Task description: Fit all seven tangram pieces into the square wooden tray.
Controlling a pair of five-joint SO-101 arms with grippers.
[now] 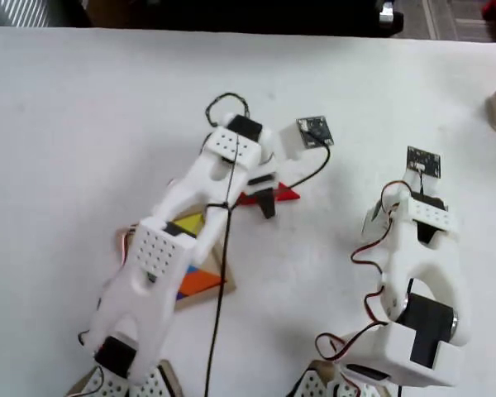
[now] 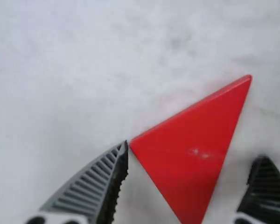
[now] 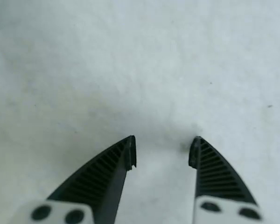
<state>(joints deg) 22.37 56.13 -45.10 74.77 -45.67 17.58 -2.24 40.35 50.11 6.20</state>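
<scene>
Left claw (image 2: 194, 151) is spread wide on the desk (image 1: 83, 124), straddling the red triangle (image 2: 200, 135). In your left wrist view the grey finger tip sits right at one corner of the triangle, touching or just short of it, I can't tell which. The black finger is clear of the opposite edge, so nothing is gripped.

High view: the left arm (image 1: 190, 207) runs from the lower left of the frame up to the centre. The claw is at its tip, and the red triangle pokes out to the right of it, flat on the desk.

The square wooden tray (image 1: 215, 291) is at lower centre-left, mostly hidden under that arm and close to the red triangle. You can see a yellow piece (image 1: 190, 223), an orange piece (image 1: 200, 281) and a bit of a blue one in it; the arm covers most of the rest of the tray.

The right arm (image 1: 417, 248) is at the right of the frame, away from the tray and the triangle. Right claw (image 3: 164, 140) is partly open with a narrow gap — bare desk between the tips, holding nothing.
</scene>
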